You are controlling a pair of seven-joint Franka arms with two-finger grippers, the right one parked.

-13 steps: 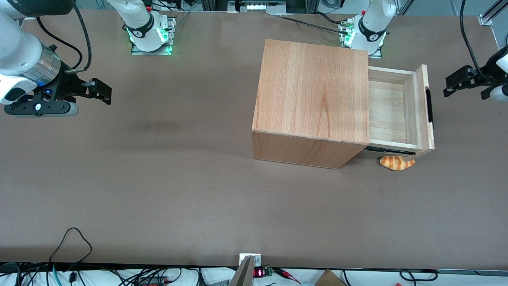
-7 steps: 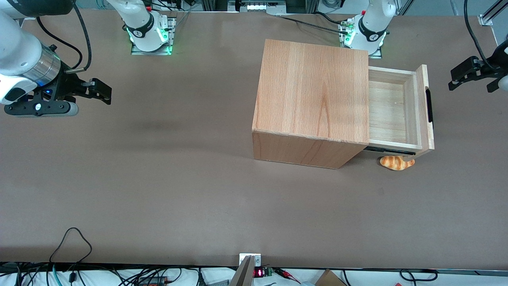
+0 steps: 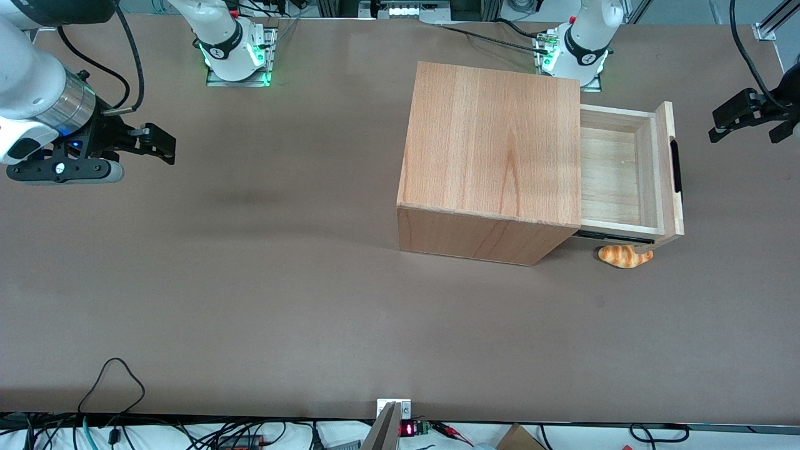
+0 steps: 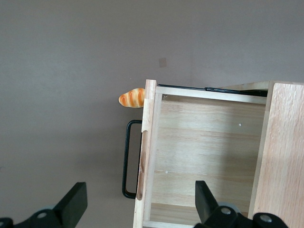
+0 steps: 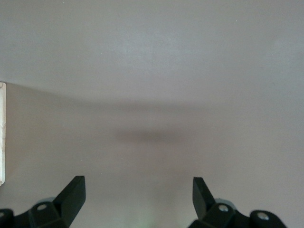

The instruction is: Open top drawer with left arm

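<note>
The top drawer [image 3: 628, 172] stands pulled out of the wooden cabinet [image 3: 494, 162], its pale plank interior bare. The left arm's gripper [image 3: 719, 125] hangs in the air at about 2 o'clock from the drawer's black handle [image 3: 675, 166], well apart from it, fingers [image 4: 73, 202] spread wide with nothing between them. A toy croissant [image 3: 625, 256] lies on the table [image 3: 250, 281] under the drawer's front corner.
</note>
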